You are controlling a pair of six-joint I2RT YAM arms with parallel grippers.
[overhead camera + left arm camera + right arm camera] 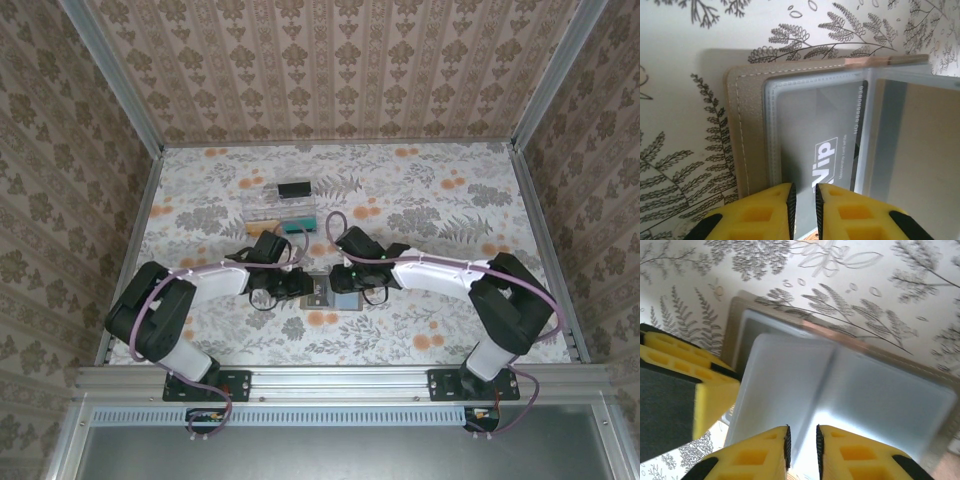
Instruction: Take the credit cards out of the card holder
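Both left tool [804, 212] and right tool [801, 452] hang nearly closed at the open card holder [747, 135], grip unclear; next, slide its VIP card [830, 150] out.

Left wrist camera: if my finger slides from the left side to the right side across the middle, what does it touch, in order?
Fern-print table → card holder, its taupe cover → clear pocket holding the grey Vip card → next clear pocket.
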